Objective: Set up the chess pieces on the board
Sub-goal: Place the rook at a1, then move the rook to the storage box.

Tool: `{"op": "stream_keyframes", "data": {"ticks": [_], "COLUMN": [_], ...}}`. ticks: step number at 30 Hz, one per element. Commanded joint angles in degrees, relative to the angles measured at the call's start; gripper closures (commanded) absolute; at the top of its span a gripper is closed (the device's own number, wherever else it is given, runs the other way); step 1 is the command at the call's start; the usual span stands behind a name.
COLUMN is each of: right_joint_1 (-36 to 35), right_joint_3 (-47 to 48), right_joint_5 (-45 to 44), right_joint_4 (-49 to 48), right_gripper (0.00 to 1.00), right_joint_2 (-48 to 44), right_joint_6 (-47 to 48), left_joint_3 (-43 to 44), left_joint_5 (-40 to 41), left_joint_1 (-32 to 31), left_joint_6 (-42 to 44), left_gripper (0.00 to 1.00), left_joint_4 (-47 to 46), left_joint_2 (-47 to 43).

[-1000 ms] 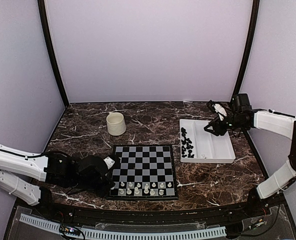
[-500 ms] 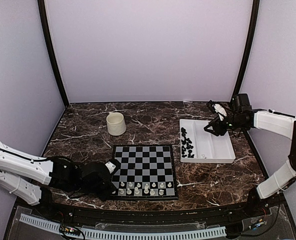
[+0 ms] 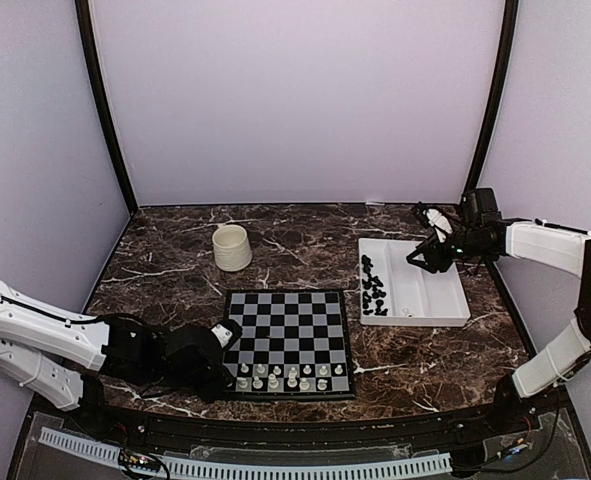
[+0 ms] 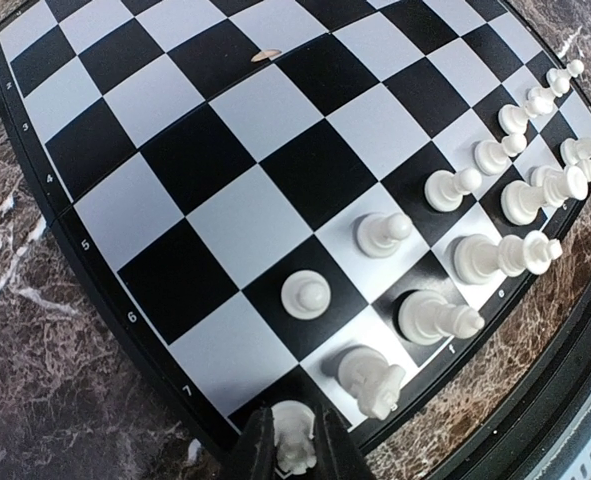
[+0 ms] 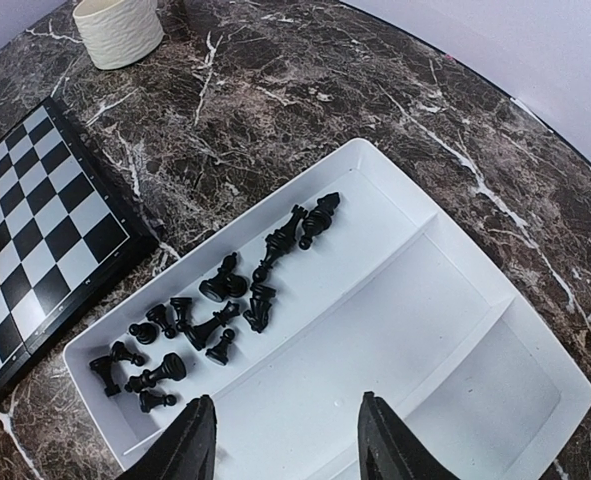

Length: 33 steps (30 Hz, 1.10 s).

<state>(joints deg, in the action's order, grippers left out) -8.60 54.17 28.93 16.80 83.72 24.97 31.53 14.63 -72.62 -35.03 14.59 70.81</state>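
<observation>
The board [image 3: 285, 320] lies at the table's front middle, with several white chess pieces [image 3: 285, 376] standing in its two nearest rows. My left gripper [image 3: 227, 378] reaches low over the board's near left corner. In the left wrist view its fingers [image 4: 295, 455] are opening around a white chess piece [image 4: 295, 440] that stands on the corner square of the board [image 4: 225, 150]. Several black chess pieces [image 5: 225, 320] lie in the left compartment of a white tray [image 5: 425, 330]. My right gripper [image 5: 285, 400] hangs open and empty above that tray [image 3: 430, 290].
A cream cup [image 3: 232, 247] stands behind the board on the left, also in the right wrist view [image 5: 118, 25]. The tray's right compartment holds no pieces. A small brown speck [image 4: 267, 55] lies on the board. Dark marble tabletop surrounds everything.
My left arm has lowered its gripper a little at the board's near left corner. The right arm has not moved.
</observation>
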Motion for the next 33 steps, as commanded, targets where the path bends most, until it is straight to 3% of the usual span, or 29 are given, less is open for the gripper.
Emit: {"op": "stream_keyframes", "data": {"ticks": [1,9,17,24,26,27,29,33], "right_joint_1": [0.26,0.25,0.25,0.25,0.06,-0.09,-0.70,-1.72], "right_joint_3": [-0.29,-0.14,3.17,10.58,12.92,14.27,17.04,20.70], "right_joint_5": [1.13,1.50,3.40,0.23,-0.01,-0.16,-1.15,-6.26], "right_joint_4": [-0.54,-0.24,4.86,17.89,21.92,24.13,28.99,35.20], "right_gripper": [0.50,0.50,0.50,0.53,0.55,0.56,0.58,0.59], "right_joint_2": [0.14,0.30,1.27,7.25,9.82,11.66,14.68,18.83], "right_joint_6": [0.43,0.65,1.28,9.53,12.22,13.49,16.90,20.91], "left_joint_3": [-0.43,0.25,6.17,15.45,17.60,18.21,20.69,27.23], "left_joint_5": [0.04,0.15,2.84,8.09,11.43,12.76,10.71,-1.73], "left_joint_1": [-0.32,-0.31,-0.33,-0.26,0.21,1.23,4.75,14.83], "left_joint_6": [-0.43,-0.56,2.18,14.32,17.90,19.89,21.30,19.37], "left_gripper": [0.82,0.78,0.63,0.35,0.22,0.15,0.10,0.13], "left_joint_4": [0.43,1.74,8.30,8.50,5.60,3.14,-0.24,-3.56], "left_joint_2": [0.21,-0.46,-8.86,-11.59,-9.70,-7.96,-4.70,3.33]}}
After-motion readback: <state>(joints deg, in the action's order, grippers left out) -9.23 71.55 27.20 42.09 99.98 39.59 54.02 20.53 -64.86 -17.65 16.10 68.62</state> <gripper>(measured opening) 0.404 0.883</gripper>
